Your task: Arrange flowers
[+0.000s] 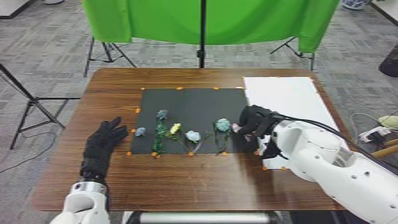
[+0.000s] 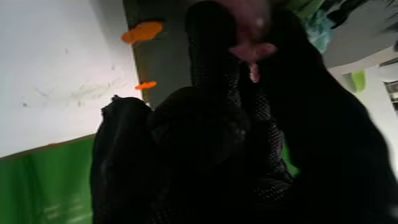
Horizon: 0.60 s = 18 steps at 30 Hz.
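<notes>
Where brn tbl (image 1: 182,186) stands, gry flr (image 1: 55,50), cloth (image 1: 151,21)

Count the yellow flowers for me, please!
1. The yellow flower lies on the dark mat, just left of the white bloom. Another could be hidden by the right hand.

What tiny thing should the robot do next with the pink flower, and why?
Maybe its right hand should gently settle the pink flower beside the blue-green flower. The pink one is right by that hand, near the dark mat's right edge, and the yellow flower and white flower lie on that mat too.
</notes>
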Each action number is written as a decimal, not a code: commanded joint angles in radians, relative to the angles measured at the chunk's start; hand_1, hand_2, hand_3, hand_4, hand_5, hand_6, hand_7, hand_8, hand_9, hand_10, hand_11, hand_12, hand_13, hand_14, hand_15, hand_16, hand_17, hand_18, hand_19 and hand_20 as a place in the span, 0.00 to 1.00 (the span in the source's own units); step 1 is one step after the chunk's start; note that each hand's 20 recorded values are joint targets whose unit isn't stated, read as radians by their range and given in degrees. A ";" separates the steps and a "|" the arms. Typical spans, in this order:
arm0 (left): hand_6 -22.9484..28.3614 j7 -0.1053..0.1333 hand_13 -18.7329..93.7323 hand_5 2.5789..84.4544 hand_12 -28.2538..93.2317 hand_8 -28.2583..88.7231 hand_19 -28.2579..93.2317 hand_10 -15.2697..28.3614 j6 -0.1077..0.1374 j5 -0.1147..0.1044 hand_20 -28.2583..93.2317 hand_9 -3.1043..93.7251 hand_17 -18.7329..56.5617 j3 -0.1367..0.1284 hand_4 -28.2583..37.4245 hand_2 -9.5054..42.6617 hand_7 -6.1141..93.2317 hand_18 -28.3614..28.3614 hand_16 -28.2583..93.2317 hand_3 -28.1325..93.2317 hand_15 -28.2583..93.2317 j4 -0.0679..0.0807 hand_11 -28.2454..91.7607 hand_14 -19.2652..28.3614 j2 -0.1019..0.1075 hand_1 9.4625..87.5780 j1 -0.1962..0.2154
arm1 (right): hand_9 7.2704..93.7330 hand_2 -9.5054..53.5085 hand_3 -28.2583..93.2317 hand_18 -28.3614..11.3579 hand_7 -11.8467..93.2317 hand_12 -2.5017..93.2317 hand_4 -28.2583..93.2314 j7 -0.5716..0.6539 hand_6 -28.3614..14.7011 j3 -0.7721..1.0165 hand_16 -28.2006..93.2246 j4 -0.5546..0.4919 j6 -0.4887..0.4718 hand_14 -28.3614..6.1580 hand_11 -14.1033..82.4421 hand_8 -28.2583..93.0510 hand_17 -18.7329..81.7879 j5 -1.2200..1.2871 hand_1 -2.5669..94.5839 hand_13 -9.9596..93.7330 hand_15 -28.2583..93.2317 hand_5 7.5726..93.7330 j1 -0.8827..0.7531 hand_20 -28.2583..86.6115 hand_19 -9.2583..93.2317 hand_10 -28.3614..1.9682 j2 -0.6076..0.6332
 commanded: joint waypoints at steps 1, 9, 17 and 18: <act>0.54 -0.028 0.44 0.49 0.33 0.19 0.30 0.67 -0.017 0.002 0.38 0.48 0.28 0.012 0.00 0.35 0.17 0.73 0.23 0.74 0.42 0.018 0.38 0.78 -0.013 0.16 0.020 | 0.84 0.00 0.73 0.43 0.29 0.26 0.06 -0.029 0.64 0.040 0.50 -0.040 -0.060 0.74 0.40 0.17 0.82 -0.012 0.46 0.94 0.73 0.73 -0.025 0.75 1.00 0.52 0.012; 0.54 -0.030 0.44 0.49 0.33 0.19 0.30 0.67 -0.024 0.003 0.38 0.48 0.28 0.011 0.00 0.35 0.17 0.73 0.23 0.74 0.42 0.018 0.38 0.78 -0.015 0.16 0.019 | 0.79 0.00 0.71 0.40 0.25 0.26 0.01 -0.017 0.60 0.100 0.50 -0.074 -0.131 0.70 0.37 0.17 0.80 -0.029 0.39 0.93 0.72 0.67 -0.046 0.72 1.00 0.44 0.017; 0.54 -0.010 0.44 0.49 0.33 0.19 0.30 0.67 -0.032 0.019 0.38 0.48 0.28 0.019 0.00 0.34 0.17 0.73 0.23 0.74 0.42 0.023 0.38 0.78 -0.011 0.16 0.016 | 0.73 0.12 0.70 0.26 0.22 0.25 0.09 -0.176 0.56 0.484 0.47 -0.120 0.283 0.42 0.31 0.19 0.64 0.284 0.20 0.80 0.55 0.65 -0.380 0.53 0.84 0.32 -0.076; 0.54 -0.010 0.44 0.49 0.33 0.19 0.30 0.67 -0.039 0.032 0.38 0.48 0.28 0.017 0.00 0.33 0.17 0.73 0.23 0.74 0.42 0.021 0.38 0.78 -0.010 0.16 0.017 | 0.71 0.13 0.72 0.23 0.23 0.25 0.10 -0.278 0.56 0.528 0.45 -0.110 0.321 0.37 0.30 0.18 0.58 0.403 0.21 0.74 0.51 0.64 -0.427 0.55 0.75 0.32 -0.098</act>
